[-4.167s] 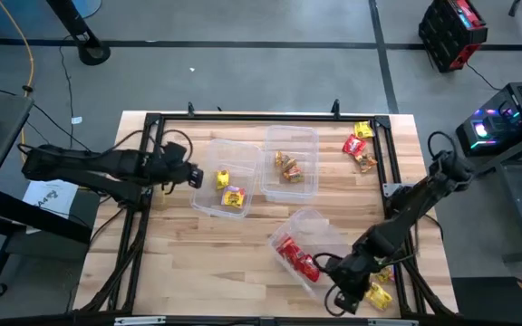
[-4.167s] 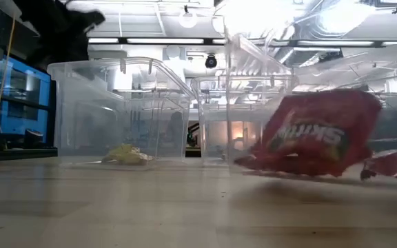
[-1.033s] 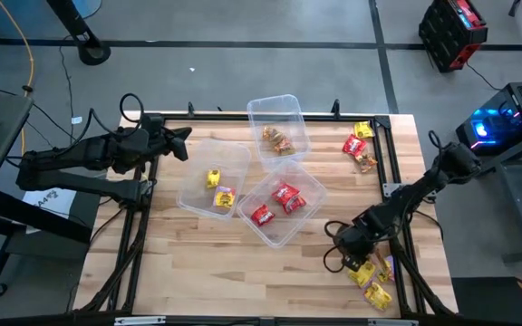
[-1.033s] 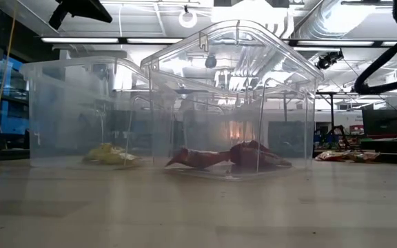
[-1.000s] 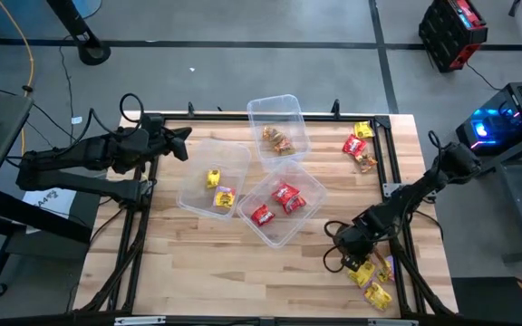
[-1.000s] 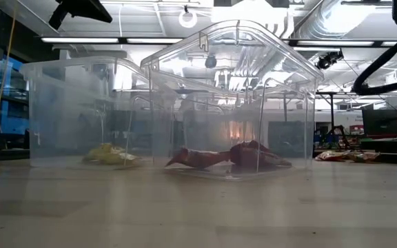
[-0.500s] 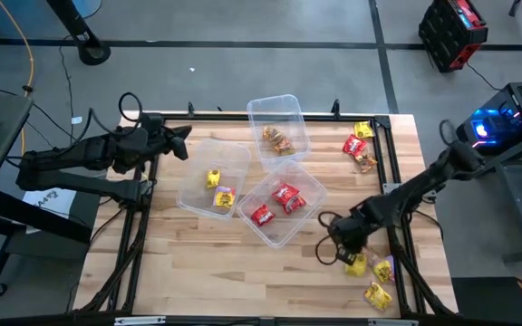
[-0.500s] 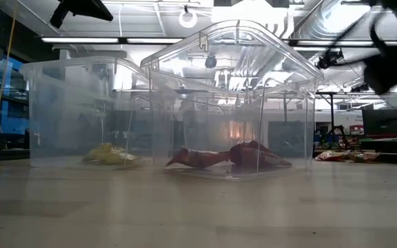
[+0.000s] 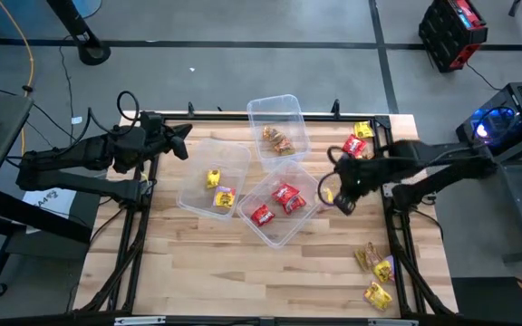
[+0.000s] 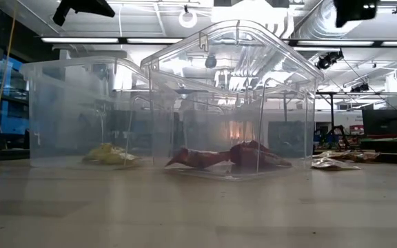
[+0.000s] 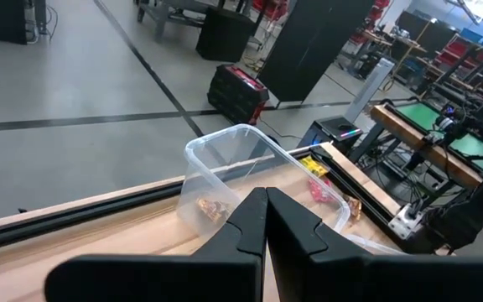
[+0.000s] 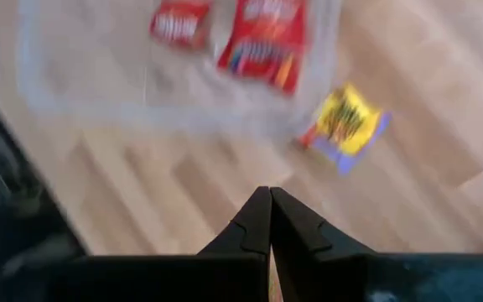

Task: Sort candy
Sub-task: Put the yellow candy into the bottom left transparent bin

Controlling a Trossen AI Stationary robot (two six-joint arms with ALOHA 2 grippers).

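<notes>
Three clear tubs stand mid-table. One [image 9: 208,181] holds yellow candy [image 9: 226,197], the far one [image 9: 277,122] brown-gold candy [image 9: 281,141], and the third [image 9: 288,226] red candy [image 9: 285,195]. My right gripper [image 9: 336,196] hangs shut above the table just right of the red tub. A yellow packet [image 12: 346,124] shows beyond its fingertips, apart from them, beside the tub's right wall [image 9: 326,193]. Whether that packet is on the wood, I cannot tell. My left gripper [image 9: 183,136] is shut, raised over the table's far left.
Loose candy lies at the far right [image 9: 359,145] and near right [image 9: 377,268] of the table; one packet shows on the wood in the low view [image 10: 329,162]. A black frame rail [image 9: 392,154] runs along the right side. Bare wood lies near the front left.
My right gripper has swung from the near-right candy pile toward the far edge and the red tub, rising to the top of the low view. The yellow packet seen beside it half a second ago now shows by the red tub's right wall.
</notes>
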